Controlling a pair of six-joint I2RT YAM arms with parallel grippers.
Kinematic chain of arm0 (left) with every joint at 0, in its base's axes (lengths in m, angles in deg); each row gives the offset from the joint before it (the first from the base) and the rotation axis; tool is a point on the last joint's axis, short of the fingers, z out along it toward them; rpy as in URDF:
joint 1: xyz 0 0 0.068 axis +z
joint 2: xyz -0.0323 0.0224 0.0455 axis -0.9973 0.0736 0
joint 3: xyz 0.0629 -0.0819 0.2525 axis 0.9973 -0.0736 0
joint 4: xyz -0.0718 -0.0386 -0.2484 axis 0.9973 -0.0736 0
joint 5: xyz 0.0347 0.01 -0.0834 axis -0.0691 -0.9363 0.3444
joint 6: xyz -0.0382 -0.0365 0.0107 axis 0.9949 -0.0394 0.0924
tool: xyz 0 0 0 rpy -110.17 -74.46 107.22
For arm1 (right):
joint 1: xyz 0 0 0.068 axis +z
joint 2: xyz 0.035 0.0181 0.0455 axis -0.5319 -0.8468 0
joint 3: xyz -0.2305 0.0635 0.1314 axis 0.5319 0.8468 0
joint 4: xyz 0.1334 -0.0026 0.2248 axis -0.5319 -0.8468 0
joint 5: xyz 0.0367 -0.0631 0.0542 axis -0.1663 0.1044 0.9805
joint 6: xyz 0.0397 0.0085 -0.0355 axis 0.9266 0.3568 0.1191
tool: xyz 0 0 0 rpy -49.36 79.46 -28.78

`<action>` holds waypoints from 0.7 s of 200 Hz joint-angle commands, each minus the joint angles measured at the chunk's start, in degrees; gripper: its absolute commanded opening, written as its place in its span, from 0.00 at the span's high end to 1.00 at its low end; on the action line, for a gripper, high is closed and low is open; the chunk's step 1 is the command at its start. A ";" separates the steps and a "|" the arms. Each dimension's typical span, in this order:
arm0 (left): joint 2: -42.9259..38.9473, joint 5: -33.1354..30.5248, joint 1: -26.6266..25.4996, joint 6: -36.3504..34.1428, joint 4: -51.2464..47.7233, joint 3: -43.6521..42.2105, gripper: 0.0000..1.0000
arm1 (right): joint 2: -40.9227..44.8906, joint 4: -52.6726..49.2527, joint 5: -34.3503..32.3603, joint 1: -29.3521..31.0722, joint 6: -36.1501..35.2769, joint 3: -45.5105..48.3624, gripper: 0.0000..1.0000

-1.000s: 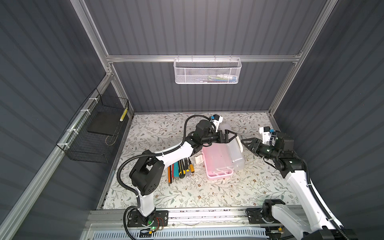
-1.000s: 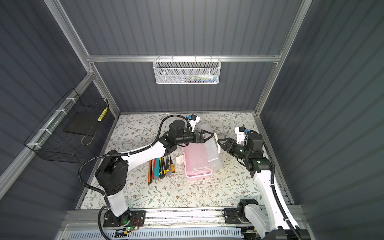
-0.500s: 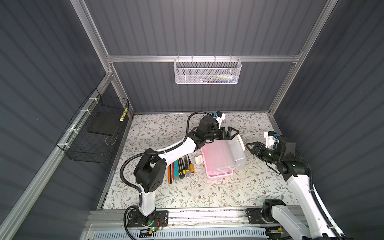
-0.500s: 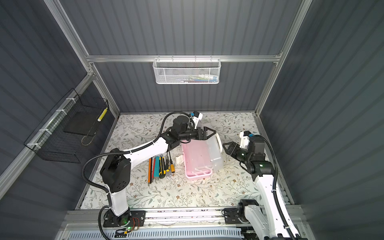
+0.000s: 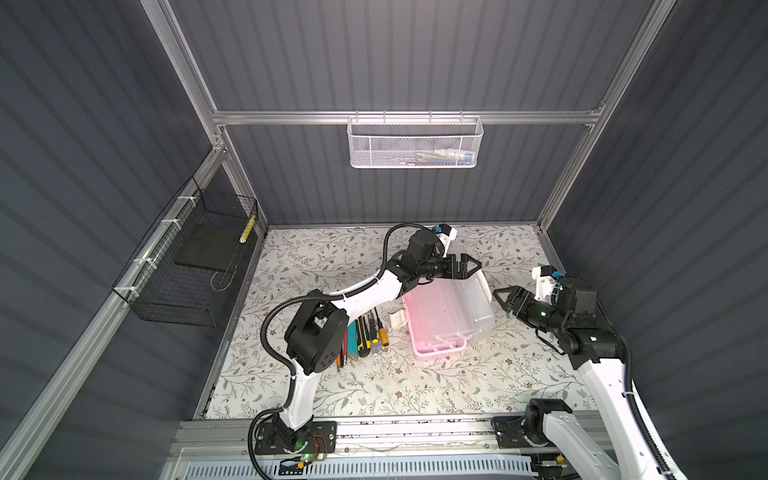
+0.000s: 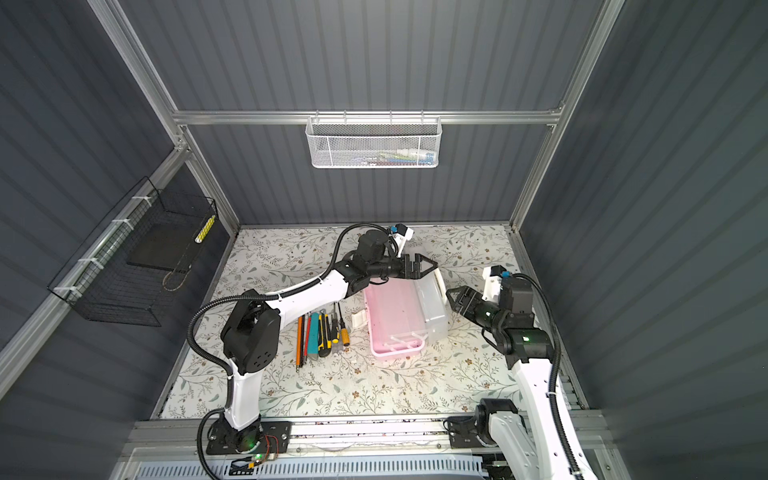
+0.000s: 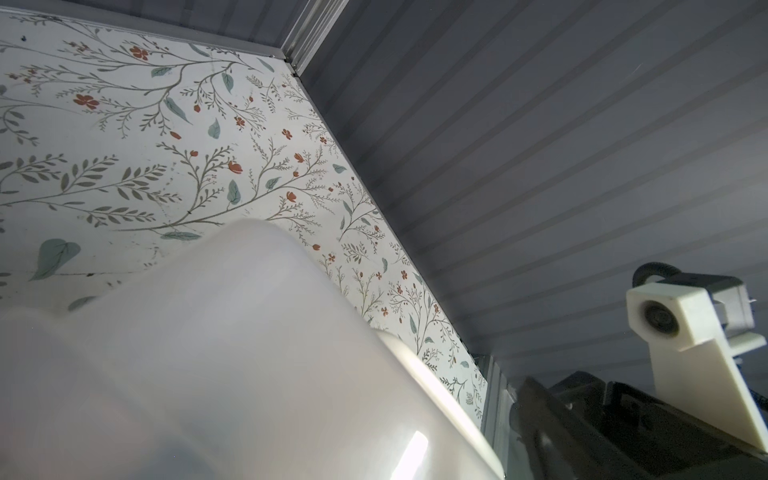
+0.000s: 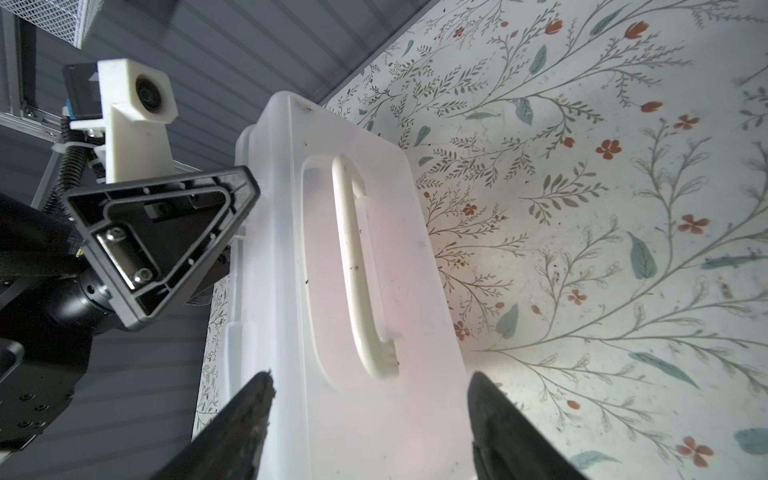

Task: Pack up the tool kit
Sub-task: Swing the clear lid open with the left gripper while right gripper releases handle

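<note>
On the floral-patterned table (image 5: 374, 386), the small rectangular pink plastic case (image 5: 432, 328) sat open with its frosted clear lid (image 5: 473, 303) raised, slim screwdrivers and utility knives (image 5: 365, 332) lined up beside it. At the lid's upper edge hovered the left gripper (image 5: 476, 268). The right gripper (image 5: 498, 300) hung just beside the lid. Both sets of jaws stood apart, empty.
</note>
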 commanded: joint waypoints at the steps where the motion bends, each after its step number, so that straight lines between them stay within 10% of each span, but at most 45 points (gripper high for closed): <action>1: -3.14 -1.71 -0.10 -3.40 -2.44 -0.16 0.00 | 0.68 -2.09 -0.33 -0.26 -0.85 -1.98 0.24; 140: 2.10 -1.10 -0.11 -8.30 -15.04 10.67 0.00 | -0.28 -5.56 -1.94 -0.10 -2.64 -5.53 0.22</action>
